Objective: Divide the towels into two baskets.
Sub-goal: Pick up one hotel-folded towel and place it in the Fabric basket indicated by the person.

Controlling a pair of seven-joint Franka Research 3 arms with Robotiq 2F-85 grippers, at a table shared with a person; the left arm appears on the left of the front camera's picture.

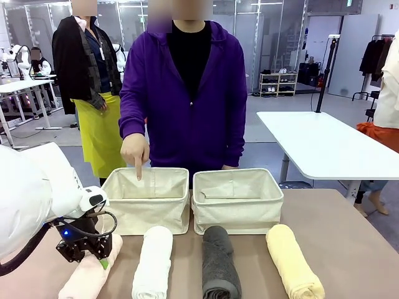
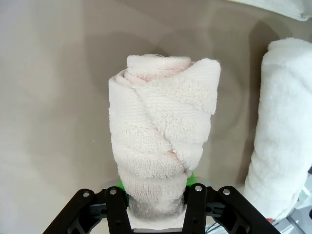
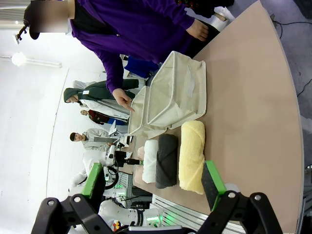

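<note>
Four rolled towels lie side by side along the lower edge of the front view, on the brown table (image 1: pixel 340 240). Their long axes run from the near edge up towards the two cream baskets behind them.

The peach-cream towel (image 1: pixel 84 280) is at lower left, its far end slanting a little to the right. Next to it lie the white towel (image 1: pixel 154 261), the dark grey towel (image 1: pixel 219 265) and the pale yellow towel (image 1: pixel 293 261), whose near end drifts slightly right.

The left end effector (image 1: pixel 103 260) is clamped across the peach-cream towel. In the left wrist view that roll (image 2: pixel 161 131) rises from bottom centre between the green pads of the left end effector (image 2: pixel 157 192), showing its spiral end at the top. The white towel (image 2: pixel 282 136) lies parallel at the right edge.

The left-hand basket (image 1: pixel 146 212) and the right-hand basket (image 1: pixel 237 215) sit just beside each other in mid-frame. The person's hand (image 1: pixel 135 152) points its forefinger down at the far rim of the left-hand basket.

The right end effector (image 3: pixel 154 179) has its fingers spread apart with nothing between them, high above the table.
</note>
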